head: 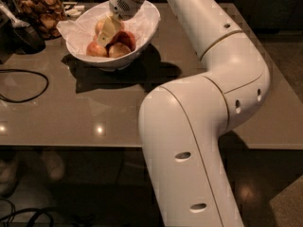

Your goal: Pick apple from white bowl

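The hand (110, 30) was positioned inside the bowl (144, 34), the apple (99, 26) just beside it toward the jar (42, 11); its opening could not be told.

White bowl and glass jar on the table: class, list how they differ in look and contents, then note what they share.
The white bowl is opaque and wide; the glass jar is see-through. The bowl holds apples on white paper; the jar holds brown snacks. The gripper reaches into the bowl, not the jar. Both stand on the table.
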Robot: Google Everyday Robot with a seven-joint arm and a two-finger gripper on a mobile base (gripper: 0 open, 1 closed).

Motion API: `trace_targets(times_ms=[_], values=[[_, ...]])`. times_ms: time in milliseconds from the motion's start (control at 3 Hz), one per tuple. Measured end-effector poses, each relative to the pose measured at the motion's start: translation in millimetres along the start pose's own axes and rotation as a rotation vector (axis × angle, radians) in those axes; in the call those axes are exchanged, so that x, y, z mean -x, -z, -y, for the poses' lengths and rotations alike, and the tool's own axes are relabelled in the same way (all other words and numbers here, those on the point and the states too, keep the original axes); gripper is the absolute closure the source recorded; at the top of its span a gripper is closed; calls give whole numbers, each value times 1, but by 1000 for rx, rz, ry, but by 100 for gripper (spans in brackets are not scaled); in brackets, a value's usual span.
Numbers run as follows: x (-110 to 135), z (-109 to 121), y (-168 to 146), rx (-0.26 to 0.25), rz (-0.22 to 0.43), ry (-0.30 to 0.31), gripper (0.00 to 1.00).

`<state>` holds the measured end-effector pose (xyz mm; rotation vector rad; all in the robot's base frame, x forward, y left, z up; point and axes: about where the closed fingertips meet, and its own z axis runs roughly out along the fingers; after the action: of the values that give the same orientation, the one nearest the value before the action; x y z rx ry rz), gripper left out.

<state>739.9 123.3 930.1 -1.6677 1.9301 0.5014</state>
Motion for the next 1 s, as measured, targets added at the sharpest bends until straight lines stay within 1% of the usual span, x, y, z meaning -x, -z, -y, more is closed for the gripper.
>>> trace_targets(times_ms=[667,1000], values=[[0,0,0,0,0,0,84],[0,0,0,0,0,0,100]])
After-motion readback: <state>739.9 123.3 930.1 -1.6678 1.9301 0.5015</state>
